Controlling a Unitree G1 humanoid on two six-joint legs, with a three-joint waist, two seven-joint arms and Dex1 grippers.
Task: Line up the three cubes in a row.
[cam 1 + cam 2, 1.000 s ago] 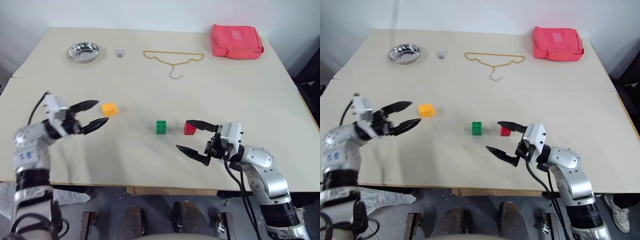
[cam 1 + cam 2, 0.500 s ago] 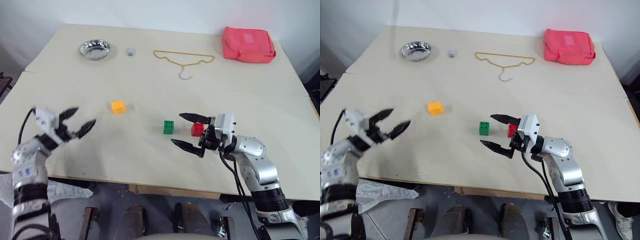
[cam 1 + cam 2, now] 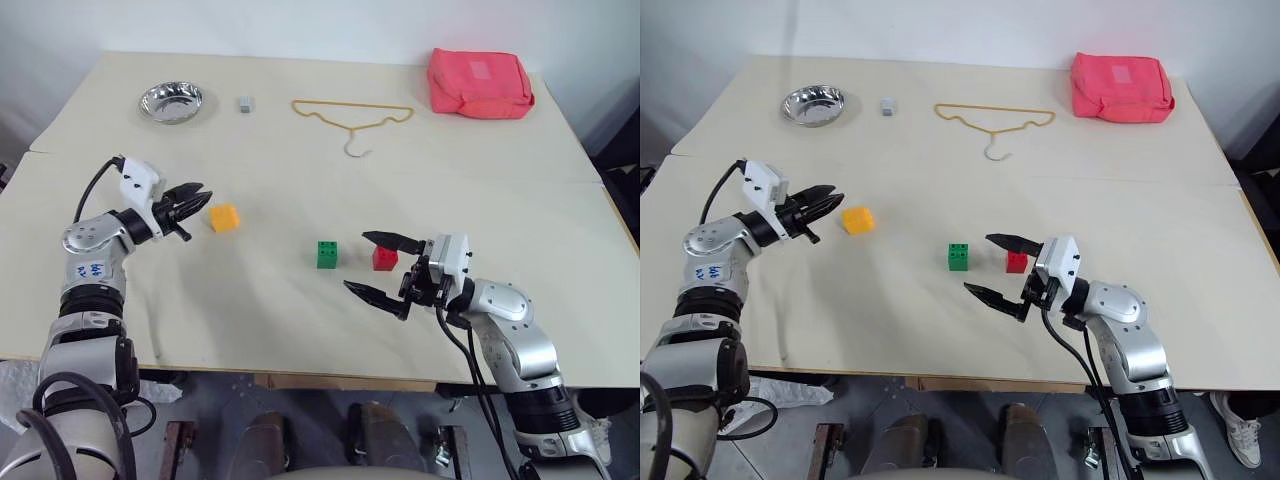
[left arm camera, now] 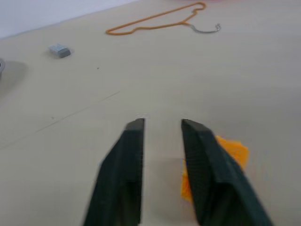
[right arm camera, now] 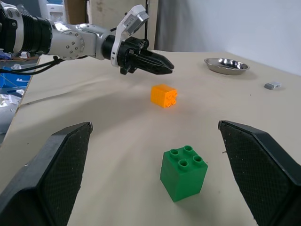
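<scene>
The three cubes are studded plastic bricks lying apart on a pale, matt table (image 3: pixel 300 330). Furthest left is the orange-yellow cube (image 3: pixel 223 217), smooth-sided with round studs facing sideways. Just to its left hangs the left gripper (image 3: pixel 190 207), its two black tapered fingers (image 4: pixel 124 160) drawn near each other with only a narrow gap between them and nothing in that gap; the cube sits just beside one finger, outside the pair. Well to the right stands the green cube (image 3: pixel 326 254), glossy, four studs upward, and near it on the right the red cube (image 3: pixel 384 258). The right gripper (image 3: pixel 384 267) is spread wide, one finger above and one below, empty, with the red cube just beyond its upper finger and the green cube ahead between its textured black pads (image 5: pixel 56 169).

Along the far edge, from the left, lie a shiny round metal bowl (image 3: pixel 170 102), a tiny grey block (image 3: pixel 244 103), a thin yellow wire hanger (image 3: pixel 350 115) with a metal hook, and a soft red fabric pouch (image 3: pixel 479 83). No writing is legible on any of them.
</scene>
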